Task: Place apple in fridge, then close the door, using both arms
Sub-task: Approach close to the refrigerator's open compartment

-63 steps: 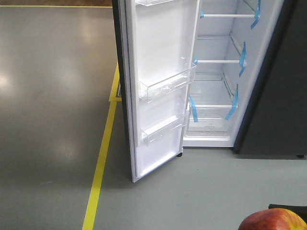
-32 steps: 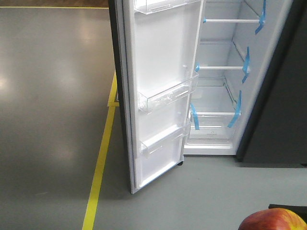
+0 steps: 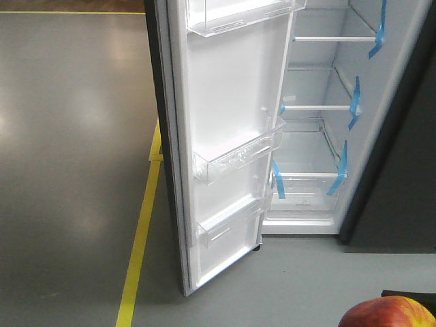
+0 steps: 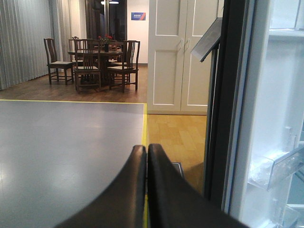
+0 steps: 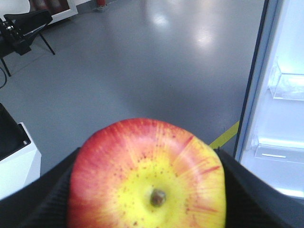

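left gripper [image 4: 146, 151] closed, right gripper [image 5: 152, 202] holding apple [image 5: 142, 156]

Open door [image 3: 231, 102] stands L of fridge [image 3: 313, 157] interior; apple [image 3: 388, 313] in front at bottom R, well apart from both.

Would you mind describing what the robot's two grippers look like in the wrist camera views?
The left gripper has two smooth black fingers that curve and taper to rounded tips. The right gripper shows black fingers with a finely ribbed texture. No cables or markings are visible.
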